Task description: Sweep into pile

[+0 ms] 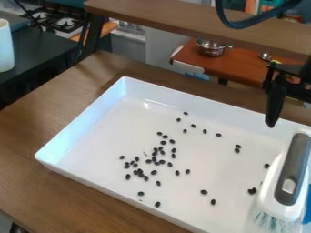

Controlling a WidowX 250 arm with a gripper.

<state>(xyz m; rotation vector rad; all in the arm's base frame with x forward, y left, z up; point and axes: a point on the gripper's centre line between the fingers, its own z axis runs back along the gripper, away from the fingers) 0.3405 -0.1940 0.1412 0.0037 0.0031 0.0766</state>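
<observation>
BRUSH BELOW PINCER, BEANS MOSTLY OFF TO L

Pincer [274, 107] hangs in upper R of frame, over far R part of tray [79, 120]. Can't tell if it's wide or narrow; no brush in its grip afaict. Brush [285, 182] is at lower R of frame, in tray's R part, handle end up nr the far wall, bristles down at the bottom edge. Key relation: handle's top end is just below & slightly R of pincer's tip in the pic, w/ a small gap btwn. Long axis runs upper R to lower L, steep. Pincer's height over it = can't tell. So next move prob. needs a shift R & down, lined up across the handle, then a firm close.

Count: 1 pincer, 1 brush, 1 tray, 1 counter [30, 136] under it, approx 45 beans [153, 172]. Count is rough b/c some touch. Thickest bunch sits L of tray's centre, loose strays toward far wall, a touching pair mid-R, a few beside brush. 1 blue thing [307, 211] at R edge of frame, cut off, ID unclear.

Not a pile yet imo; sweep prob. goes R to L. Risks: handle rolls or slips if caught off-ctr; beans scatter if bristles hit too fast.
</observation>
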